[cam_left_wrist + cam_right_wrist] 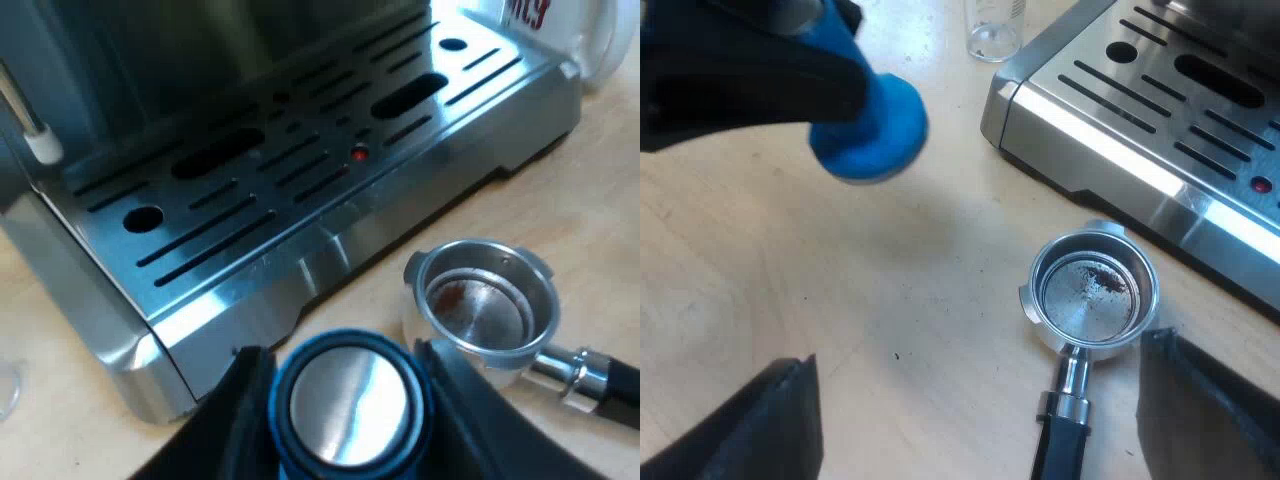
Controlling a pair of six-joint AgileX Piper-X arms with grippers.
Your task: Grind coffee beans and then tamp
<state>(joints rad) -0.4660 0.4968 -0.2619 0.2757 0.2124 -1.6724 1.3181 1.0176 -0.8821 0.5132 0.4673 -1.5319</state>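
My left gripper point(345, 362) is shut on the blue tamper point(348, 400), whose round metal face points toward the camera. The tamper point(870, 125) hangs above the wooden table, a little away from the metal holder point(1092, 290), with the left gripper point(740, 80) clamped on it. The holder point(485, 305) lies loose on the table beside the espresso machine's drip tray point(300, 170). Its basket holds only a few brown specks. The dark handle point(1060, 445) points toward my right gripper point(975, 360), which stands wide open above the holder with nothing in it.
A measuring glass point(992, 25) stands on the table at the corner of the machine's tray point(1160, 110). A white mug point(590, 30) with red letters sits past the tray's far end. The steam wand point(30, 125) hangs over the tray's other end.
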